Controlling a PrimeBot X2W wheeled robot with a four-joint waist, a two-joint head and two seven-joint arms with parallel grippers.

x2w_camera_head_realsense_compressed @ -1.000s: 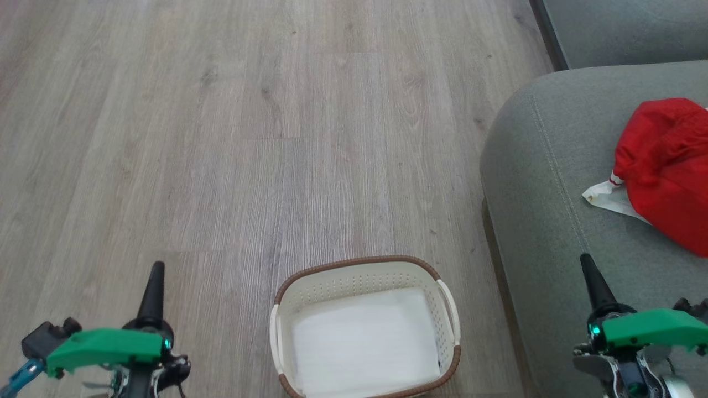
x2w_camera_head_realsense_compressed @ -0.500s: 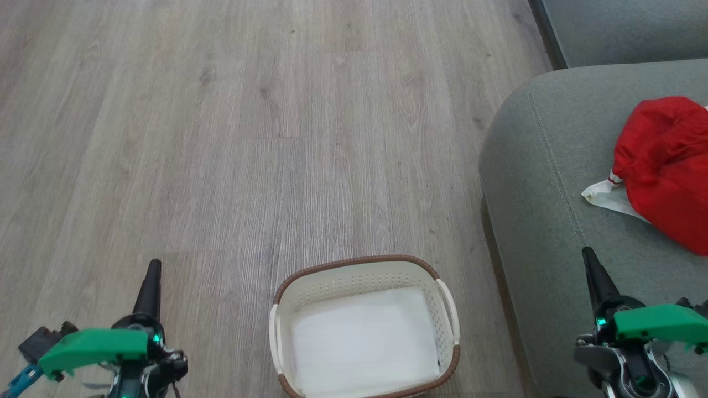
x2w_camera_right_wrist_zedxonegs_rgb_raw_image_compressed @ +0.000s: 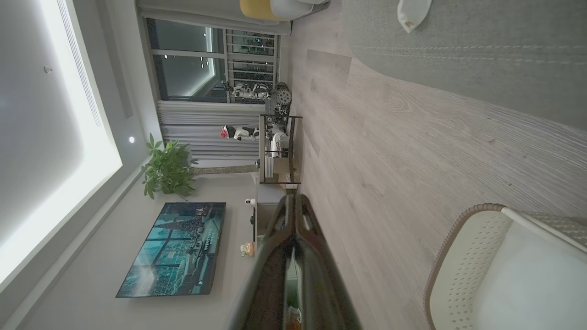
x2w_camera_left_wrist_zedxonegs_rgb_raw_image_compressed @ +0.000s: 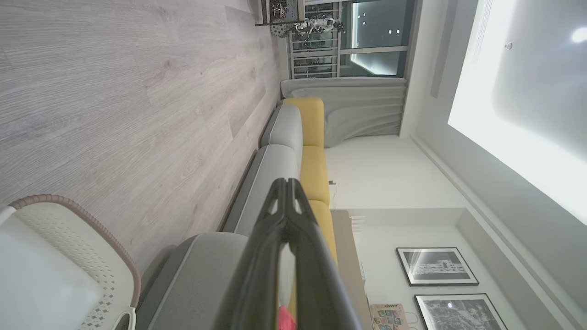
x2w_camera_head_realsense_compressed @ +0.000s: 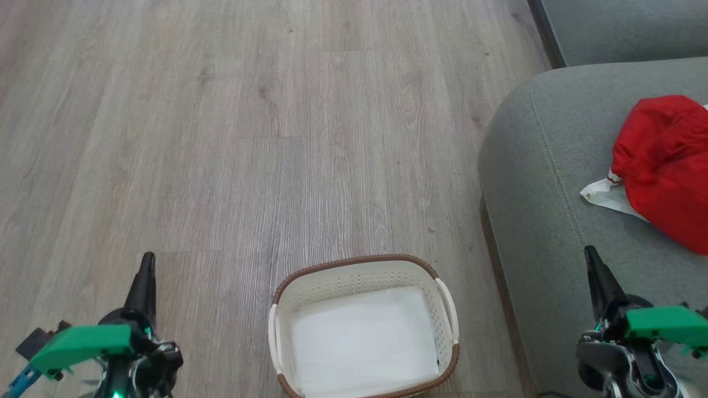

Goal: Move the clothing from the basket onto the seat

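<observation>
The head camera looks down from above at the floor (x2w_camera_head_realsense_compressed: 221, 138), the basket (x2w_camera_head_realsense_compressed: 359, 258) and the seat (x2w_camera_head_realsense_compressed: 542, 182). Both wrist cameras sit low, tipped sideways, looking out along the floor, and both see the basket too.

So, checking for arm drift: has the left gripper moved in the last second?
Yes. The left gripper, shut, has slid slightly left in the head view, away from the basket, which stayed put.
</observation>
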